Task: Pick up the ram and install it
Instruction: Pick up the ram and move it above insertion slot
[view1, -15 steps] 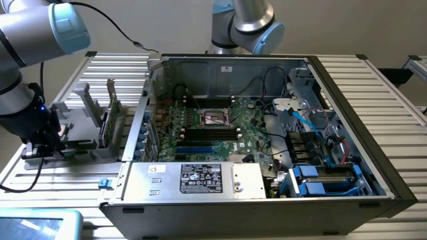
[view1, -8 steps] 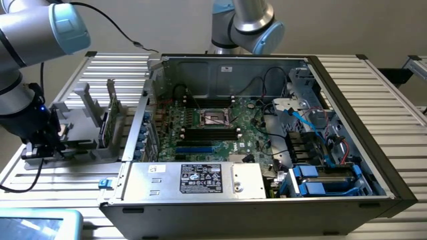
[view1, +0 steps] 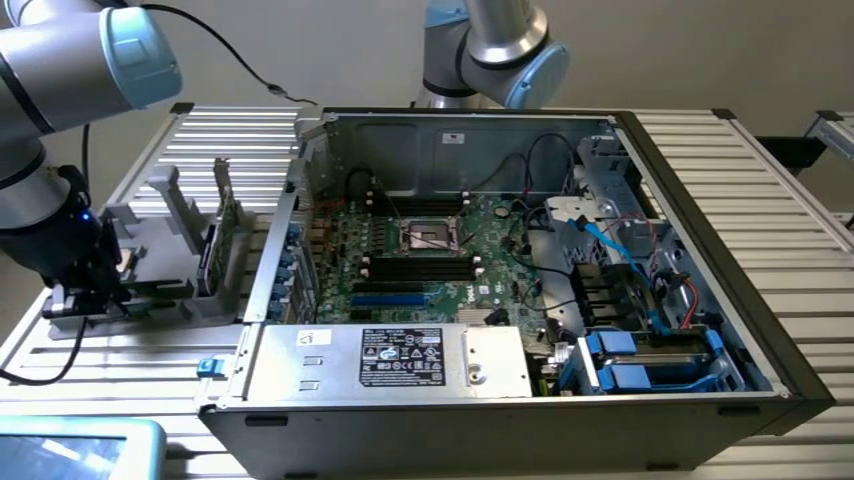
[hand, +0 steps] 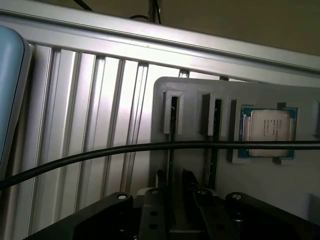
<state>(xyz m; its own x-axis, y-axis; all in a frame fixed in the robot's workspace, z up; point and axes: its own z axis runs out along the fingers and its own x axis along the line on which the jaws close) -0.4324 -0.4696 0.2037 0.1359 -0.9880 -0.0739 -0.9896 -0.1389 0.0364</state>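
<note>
The ram (hand: 171, 165) stands on edge as a thin dark strip in a slot of the grey holder (hand: 200, 90). My gripper (hand: 174, 187) is low over that slot, with one finger on each side of the strip and a gap left at both sides, so it is open and holds nothing. In the exterior view the gripper (view1: 83, 300) reaches down onto the holder (view1: 147, 290) at the exterior view's left, beside the open computer case (view1: 534, 250). Black memory slots (view1: 420, 268) lie on the green motherboard below the empty processor socket (view1: 430, 235).
A square silver processor chip (hand: 267, 132) sits in a recess of the holder. A second slot (hand: 215, 125) holds another dark strip. A tall green expansion card (view1: 220, 225) stands upright on the holder. A black cable (hand: 100, 152) crosses the wrist view. A second arm's base (view1: 487, 50) stands behind the case.
</note>
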